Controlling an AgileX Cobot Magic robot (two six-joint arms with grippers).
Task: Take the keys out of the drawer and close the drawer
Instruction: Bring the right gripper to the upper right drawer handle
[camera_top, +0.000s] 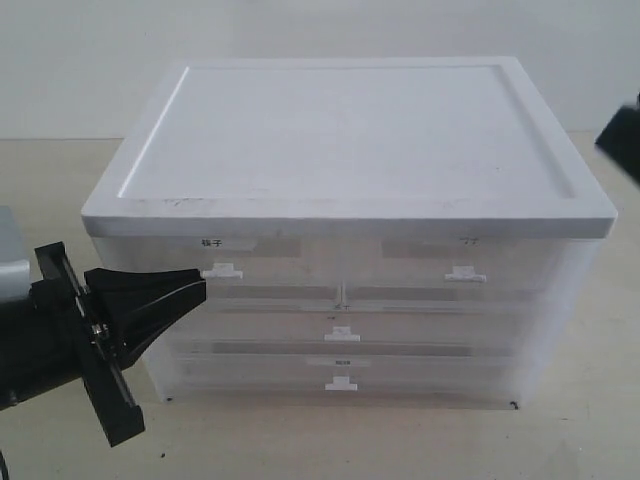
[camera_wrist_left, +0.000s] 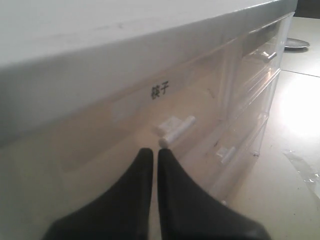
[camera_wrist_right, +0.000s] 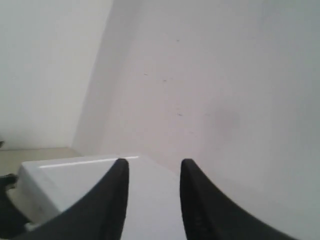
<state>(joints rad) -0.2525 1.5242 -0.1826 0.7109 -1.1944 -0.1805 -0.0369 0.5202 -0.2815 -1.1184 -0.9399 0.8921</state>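
Drawer (camera_top: 500, 262) sits shut, keys unseen, so I judge opening comes first: my right tool (camera_wrist_right: 155, 162), parted and empty, must drop to its handle (camera_top: 465, 273) below; left tool (camera_wrist_left: 154, 150) clenched.

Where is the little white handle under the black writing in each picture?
Exterior view: the handle sits just below the black writing, left of the middle.
Left wrist view: the handle lies just beyond the left gripper.
Right wrist view: not in it.
Shared landmark: the cabinet's white lid.
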